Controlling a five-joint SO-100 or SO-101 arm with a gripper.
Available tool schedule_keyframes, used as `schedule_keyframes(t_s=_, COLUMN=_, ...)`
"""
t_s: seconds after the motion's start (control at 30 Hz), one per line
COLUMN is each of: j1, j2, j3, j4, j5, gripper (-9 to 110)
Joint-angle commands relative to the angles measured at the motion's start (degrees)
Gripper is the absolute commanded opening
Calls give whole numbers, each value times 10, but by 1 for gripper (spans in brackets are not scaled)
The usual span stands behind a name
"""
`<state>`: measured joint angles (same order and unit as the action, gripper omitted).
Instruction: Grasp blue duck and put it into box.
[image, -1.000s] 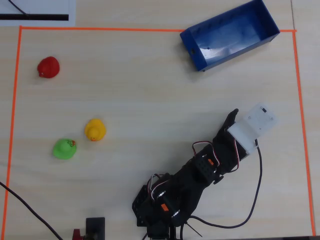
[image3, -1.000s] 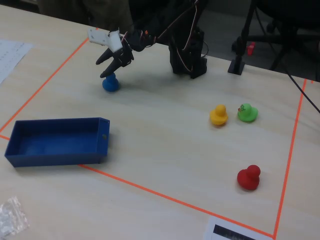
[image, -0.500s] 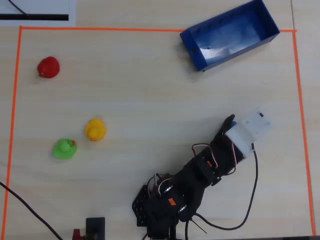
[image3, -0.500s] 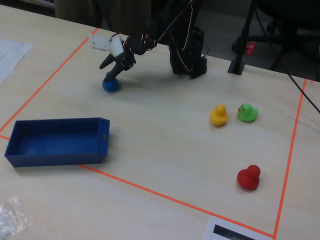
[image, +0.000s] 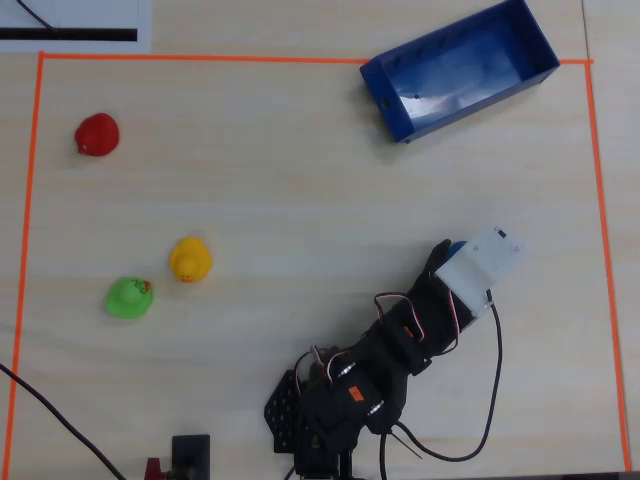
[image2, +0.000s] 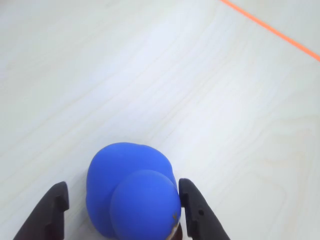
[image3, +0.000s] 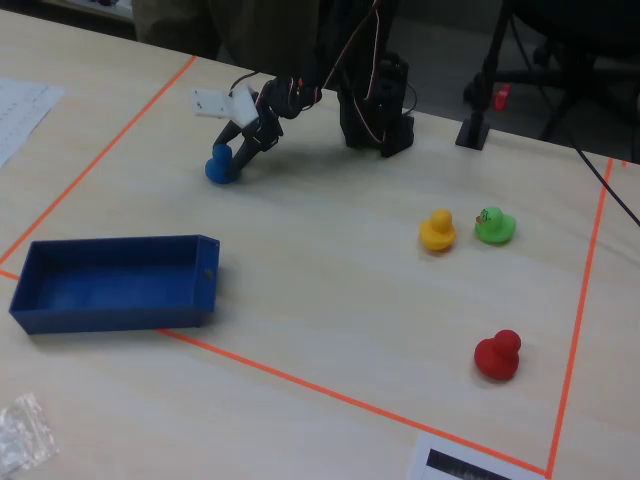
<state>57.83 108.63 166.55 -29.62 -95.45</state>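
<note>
The blue duck (image2: 132, 195) sits on the wooden table between my jaws in the wrist view. My gripper (image2: 122, 186) is open around it. The right finger (image2: 192, 205) touches the duck's head, and the left finger (image2: 52, 210) stands apart with a gap. In the fixed view the gripper (image3: 232, 160) is low over the duck (image3: 221, 165). In the overhead view the wrist camera hides most of the duck (image: 458, 246). The dark-blue box (image: 470, 98) stands empty at the top right in the overhead view, and at the left in the fixed view (image3: 120, 312).
A red duck (image: 97, 134), a yellow duck (image: 189, 260) and a green duck (image: 128, 297) stand far to the left in the overhead view. Orange tape (image: 598, 200) frames the work area. The arm's base (image3: 375, 110) stands at the table's edge.
</note>
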Motion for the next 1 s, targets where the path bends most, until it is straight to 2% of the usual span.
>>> schedule_keyframes(t_s=0.0, j1=0, j2=-3, j3=-8, j4=-14, j5=-2, gripper=26)
schedule_keyframes(t_s=0.03, j1=2, j2=-4, j3=-11, j4=-5, j5=-3, gripper=18)
schedule_keyframes(t_s=0.07, j1=2, j2=-6, j3=-16, j4=5, j5=2, gripper=5)
schedule_keyframes(t_s=0.1, j1=4, j2=-7, j3=-21, j4=20, j5=4, gripper=0)
schedule_keyframes(t_s=0.27, j1=13, j2=-6, j3=-19, j4=34, j5=-1, gripper=0)
schedule_keyframes(t_s=0.47, j1=-5, j2=17, j3=-81, j4=34, j5=83, gripper=0)
schedule_keyframes(t_s=0.67, j1=-36, j2=33, j3=-296, j4=266, j5=171, gripper=0)
schedule_keyframes(t_s=0.97, j1=-53, j2=45, j3=-336, j4=294, j5=182, gripper=0)
